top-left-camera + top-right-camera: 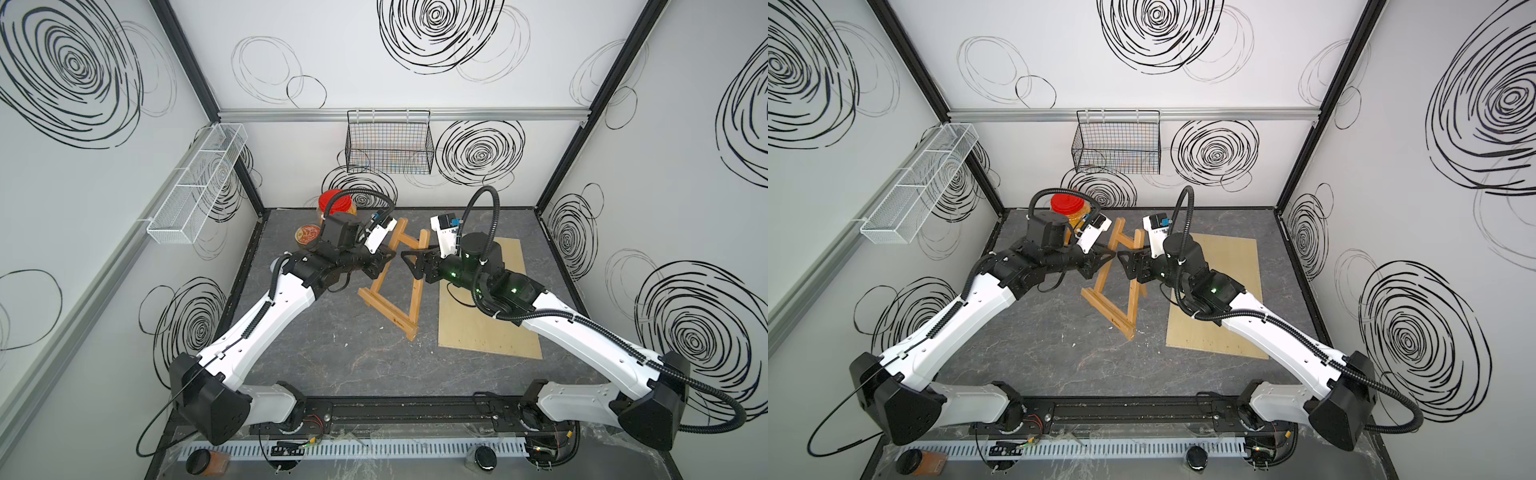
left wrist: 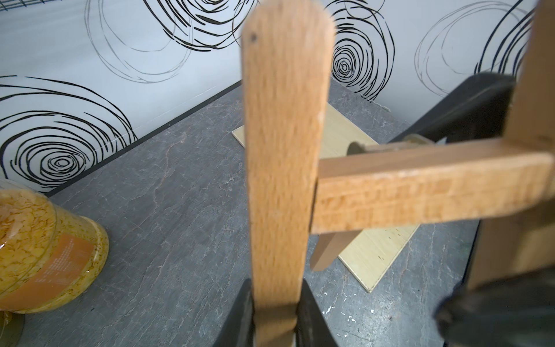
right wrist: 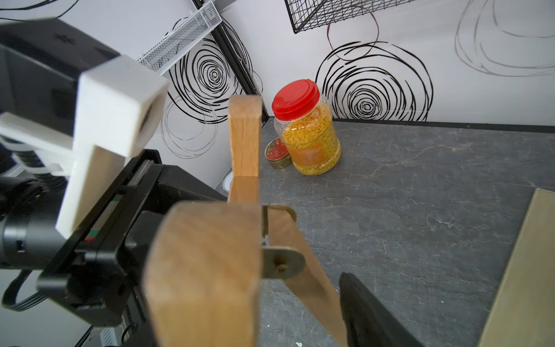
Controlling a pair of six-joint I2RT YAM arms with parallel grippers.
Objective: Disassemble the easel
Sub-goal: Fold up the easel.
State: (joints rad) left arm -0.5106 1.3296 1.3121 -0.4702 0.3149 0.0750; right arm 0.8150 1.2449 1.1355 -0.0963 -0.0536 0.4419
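Note:
The honey-brown wooden easel point(image 1: 390, 316) point(image 1: 1113, 318) stands upright mid-table, its ledge strip toward the front. My left gripper point(image 1: 385, 258) point(image 2: 276, 297) is shut on the easel's left slanted leg point(image 2: 282, 150), below the upper crossbar point(image 2: 420, 192). From the other side, my right gripper point(image 1: 410, 264) point(image 1: 1126, 262) reaches the top of the right leg point(image 3: 204, 270). Its jaws stand apart around that leg and the hinged rear leg point(image 3: 303, 270). Only one black finger point(image 3: 372, 312) shows in the right wrist view; the wood hides the other.
A pale plywood board point(image 1: 498, 328) lies flat under the right arm. A red-lidded jar point(image 1: 334, 201) and a small round tin point(image 1: 307, 235) sit at the back left behind the left wrist. A black wire basket point(image 1: 388, 141) and a white mesh basket point(image 1: 195, 187) hang on the walls.

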